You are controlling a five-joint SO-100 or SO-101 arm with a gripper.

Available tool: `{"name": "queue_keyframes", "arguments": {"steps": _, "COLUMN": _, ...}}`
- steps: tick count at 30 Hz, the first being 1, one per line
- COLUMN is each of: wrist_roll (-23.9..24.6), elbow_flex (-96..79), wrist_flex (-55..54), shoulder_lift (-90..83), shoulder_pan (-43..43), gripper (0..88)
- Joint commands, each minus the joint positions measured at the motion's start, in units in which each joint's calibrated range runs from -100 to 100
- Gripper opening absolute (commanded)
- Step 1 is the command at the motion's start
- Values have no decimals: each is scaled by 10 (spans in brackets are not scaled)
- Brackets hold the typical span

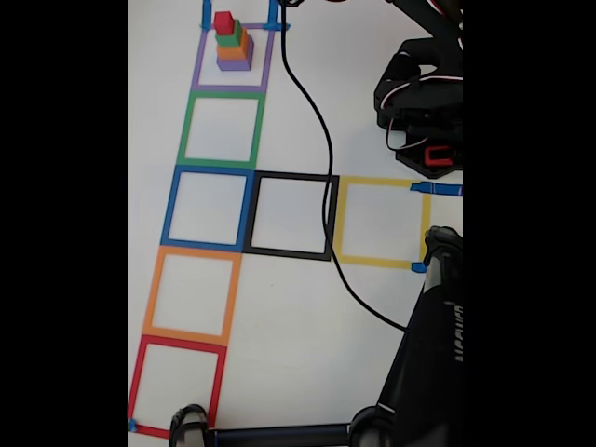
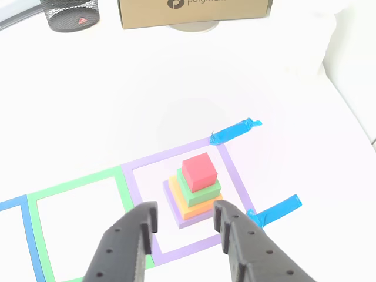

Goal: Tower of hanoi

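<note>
The tower of hanoi stands as one stack inside the purple tape square (image 2: pixel 232 176). From the bottom up it is the purple cube (image 2: pixel 176 212), the orange cube (image 2: pixel 197 205), the green cube (image 2: pixel 202 191) and the red cube (image 2: pixel 200 170). In the fixed view the same stack (image 1: pixel 234 44) sits at the top left of the mat. My gripper (image 2: pixel 187 220) enters the other view from the bottom edge. Its two black fingers (image 2: pixel 144 226) are spread open on either side of the stack's near edge and hold nothing. How high they hang above the cubes I cannot tell.
Tape squares run in a column: green (image 1: pixel 222 128), blue (image 1: pixel 209 208), orange (image 1: pixel 191 293), red (image 1: pixel 177 384); black (image 1: pixel 291 215) and yellow (image 1: pixel 382 223) lie beside it. A black cable (image 1: pixel 326 186) crosses the mat. The arm's body (image 1: pixel 424 102) and a black stand (image 1: pixel 428 354) are at the right. A cardboard box (image 2: pixel 194 12) sits far back.
</note>
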State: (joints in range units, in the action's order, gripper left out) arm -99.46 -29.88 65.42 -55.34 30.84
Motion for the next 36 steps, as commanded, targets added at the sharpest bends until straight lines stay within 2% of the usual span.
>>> {"name": "queue_keyframes", "arguments": {"steps": 1, "wrist_roll": -5, "elbow_flex": 46, "wrist_flex": -1, "shoulder_lift": 23, "shoulder_pan": 16, "gripper": 198}}
{"name": "queue_keyframes", "arguments": {"steps": 4, "wrist_roll": -5, "elbow_flex": 46, "wrist_flex": -4, "shoulder_lift": 32, "shoulder_pan": 23, "gripper": 356}}
{"name": "queue_keyframes", "arguments": {"steps": 6, "wrist_roll": -5, "elbow_flex": 45, "wrist_flex": -5, "shoulder_lift": 39, "shoulder_pan": 25, "gripper": 393}}
{"name": "queue_keyframes", "arguments": {"steps": 10, "wrist_roll": -5, "elbow_flex": -11, "wrist_flex": -56, "shoulder_lift": 24, "shoulder_pan": 29, "gripper": 372}}
{"name": "queue_keyframes", "arguments": {"steps": 15, "wrist_roll": -5, "elbow_flex": -139, "wrist_flex": -193, "shoulder_lift": 3, "shoulder_pan": 46, "gripper": 367}}
{"name": "queue_keyframes", "arguments": {"steps": 22, "wrist_roll": -5, "elbow_flex": -347, "wrist_flex": -517, "shoulder_lift": 14, "shoulder_pan": 67, "gripper": 404}}
{"name": "queue_keyframes", "arguments": {"steps": 27, "wrist_roll": -5, "elbow_flex": -362, "wrist_flex": -555, "shoulder_lift": 44, "shoulder_pan": 71, "gripper": 402}}
{"name": "queue_keyframes", "arguments": {"steps": 36, "wrist_roll": -5, "elbow_flex": -405, "wrist_flex": -775, "shoulder_lift": 189, "shoulder_pan": 102, "gripper": 405}}
